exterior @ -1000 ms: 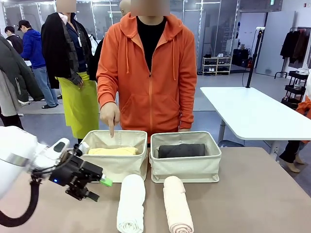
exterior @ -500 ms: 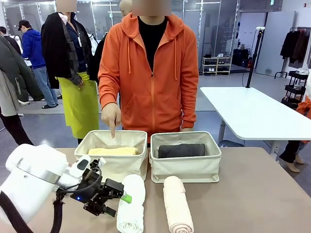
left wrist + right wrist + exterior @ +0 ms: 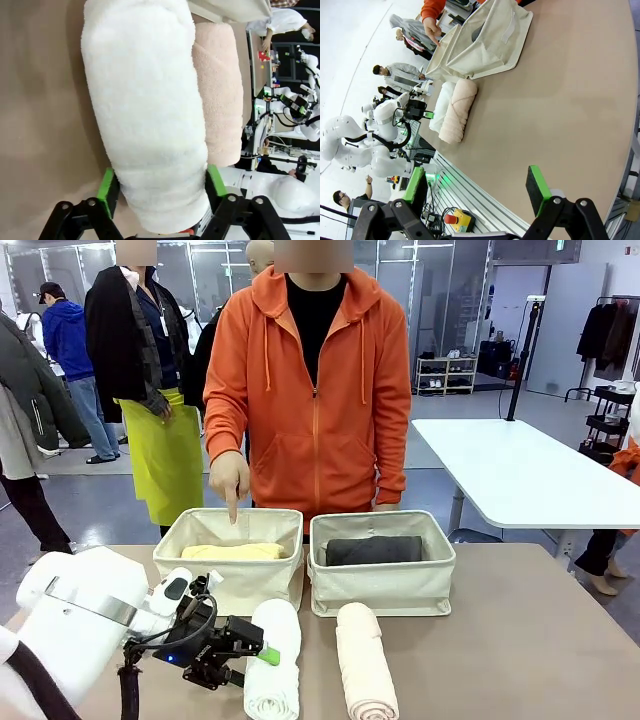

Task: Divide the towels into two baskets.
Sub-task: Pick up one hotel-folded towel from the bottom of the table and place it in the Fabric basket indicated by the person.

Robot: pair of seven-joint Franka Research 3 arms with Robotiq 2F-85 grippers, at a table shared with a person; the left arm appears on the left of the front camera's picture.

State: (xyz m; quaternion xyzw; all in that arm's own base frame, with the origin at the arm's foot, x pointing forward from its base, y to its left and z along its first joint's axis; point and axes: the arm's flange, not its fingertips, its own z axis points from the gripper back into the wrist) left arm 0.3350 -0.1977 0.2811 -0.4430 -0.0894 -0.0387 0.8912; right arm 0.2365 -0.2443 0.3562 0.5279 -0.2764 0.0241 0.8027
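Observation:
A white towel lies rolled on the table in front of the left basket. My left gripper straddles its near end, both green pads pressed against its sides. A pink-beige towel lies right beside it. The left basket holds a pale yellow towel; the right basket holds a dark grey towel. My right gripper hangs open over bare table, far from the towels.
A person in an orange hoodie stands behind the baskets, one hand pointing a finger down into the left basket. The brown table has free room to the right of the towels. Other people stand farther back on the left.
My left arm has swung right and down to the white towel, and its jaws have closed in from wide open onto the towel's sides. The person's pointing hand stays put.

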